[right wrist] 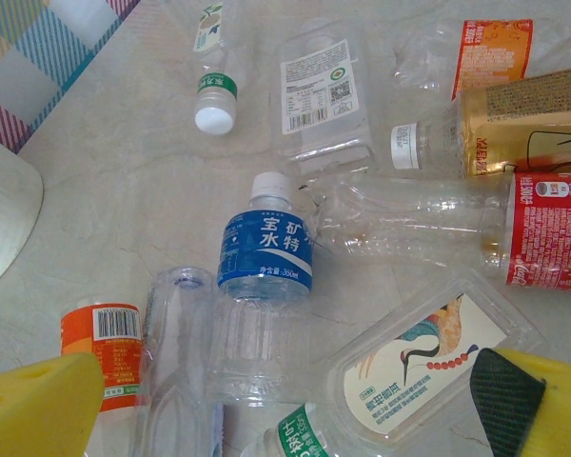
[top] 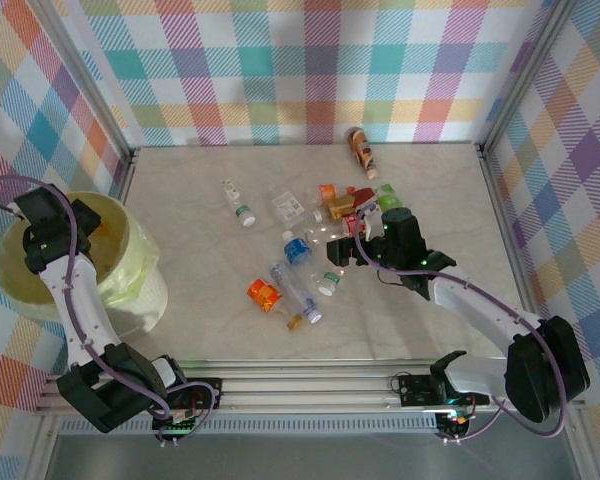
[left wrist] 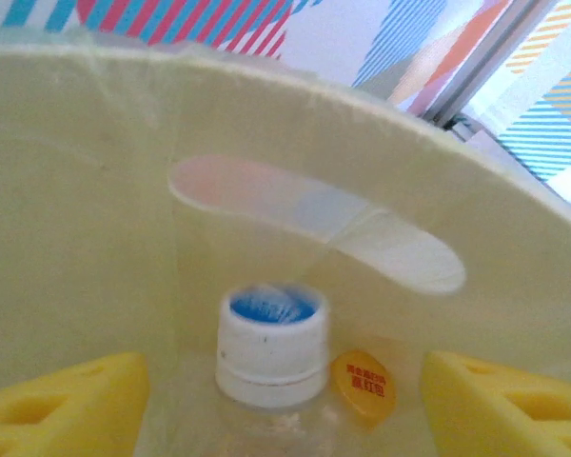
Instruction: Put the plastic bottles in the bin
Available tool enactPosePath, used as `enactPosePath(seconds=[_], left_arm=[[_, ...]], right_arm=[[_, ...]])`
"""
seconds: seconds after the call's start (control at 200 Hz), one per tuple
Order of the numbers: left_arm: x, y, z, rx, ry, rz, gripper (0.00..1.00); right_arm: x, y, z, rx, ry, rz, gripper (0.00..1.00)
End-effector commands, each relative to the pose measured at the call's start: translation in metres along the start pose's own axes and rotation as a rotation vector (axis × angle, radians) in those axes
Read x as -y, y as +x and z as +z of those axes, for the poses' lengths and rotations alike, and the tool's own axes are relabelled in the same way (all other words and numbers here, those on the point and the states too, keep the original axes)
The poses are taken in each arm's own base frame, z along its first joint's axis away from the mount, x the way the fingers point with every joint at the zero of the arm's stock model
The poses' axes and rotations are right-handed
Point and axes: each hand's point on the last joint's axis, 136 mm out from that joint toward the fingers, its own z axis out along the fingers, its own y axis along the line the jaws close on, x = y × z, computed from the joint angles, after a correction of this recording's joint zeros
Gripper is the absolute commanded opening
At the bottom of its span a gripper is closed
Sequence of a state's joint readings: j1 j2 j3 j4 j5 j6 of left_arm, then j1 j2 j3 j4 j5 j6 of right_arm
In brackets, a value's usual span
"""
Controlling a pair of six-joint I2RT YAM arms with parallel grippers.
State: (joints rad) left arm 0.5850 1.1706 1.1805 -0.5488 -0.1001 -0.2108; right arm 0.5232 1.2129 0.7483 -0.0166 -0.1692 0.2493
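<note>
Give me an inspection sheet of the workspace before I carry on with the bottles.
Surface: pale marbled tabletop, no spill seen.
Job's things: plastic bottles lie scattered mid-table. A stray bottle lies apart by the back wall. The bin stands at the left edge.
Clutter: nothing seen.
Grippers: the left gripper is inside the bin with a white-capped bottle between its fingers. Whether it grips the bottle cannot be told. The right gripper is open above the pile.
Cables: purple cables run along both arms, apart from the bottles.
Surroundings: checked walls on three sides.
</note>
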Motion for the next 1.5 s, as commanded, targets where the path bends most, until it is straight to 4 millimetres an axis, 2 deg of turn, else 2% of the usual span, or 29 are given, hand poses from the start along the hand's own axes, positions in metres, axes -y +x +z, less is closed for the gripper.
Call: enactPosePath(seconds=[0.0,0.18,0.35,0.415,0.59,0.655,0.855,0.88,1.065,1.23,1.29,1.33,1.495], left_arm=[[0.007,-0.012,-0.013,0.050,0.043,-0.004,0.83],[0.010,-0.018,-0.022,0.037,0.050,-0.034,0.88],[0.018,-0.022,-0.042,0.023,0.090,-0.107,0.96],[0.024,-0.022,-0.051,0.024,0.109,-0.130,1.00],[0.042,-0.018,-0.075,0.030,0.174,-0.175,1.00],[0.058,-0.015,-0.085,0.025,0.236,-0.180,1.00],[0.113,-0.003,-0.115,-0.001,0.461,-0.173,1.00],[0.125,0.002,-0.121,-0.010,0.505,-0.160,1.00],[0.182,0.027,-0.149,-0.074,0.745,-0.163,1.00],[0.225,0.056,-0.171,-0.148,0.926,-0.172,1.00],[0.236,0.070,-0.177,-0.184,0.960,-0.149,1.00],[0.245,0.071,-0.185,-0.175,0.995,-0.138,1.00],[0.254,0.088,-0.190,-0.175,0.996,-0.091,1.00]], right_arm=[[-0.008,-0.013,-0.003,0.039,-0.025,-0.016,1.00],[-0.005,-0.010,-0.005,0.041,-0.009,-0.012,1.00],[0.009,-0.003,-0.006,0.040,0.061,0.053,1.00],[0.017,0.004,-0.007,0.030,0.097,0.099,1.00],[0.040,0.034,-0.009,-0.027,0.214,0.258,1.00],[0.047,0.044,-0.010,-0.054,0.255,0.327,1.00],[0.051,0.072,-0.004,-0.158,0.285,0.484,1.00],[0.051,0.074,-0.002,-0.172,0.289,0.505,1.00],[0.045,0.086,0.008,-0.239,0.279,0.651,1.00],[0.043,0.087,0.014,-0.258,0.284,0.699,1.00],[0.044,0.087,0.016,-0.256,0.295,0.698,1.00],[0.046,0.088,0.016,-0.254,0.320,0.700,1.00],[0.048,0.092,0.021,-0.235,0.378,0.690,1.00]])
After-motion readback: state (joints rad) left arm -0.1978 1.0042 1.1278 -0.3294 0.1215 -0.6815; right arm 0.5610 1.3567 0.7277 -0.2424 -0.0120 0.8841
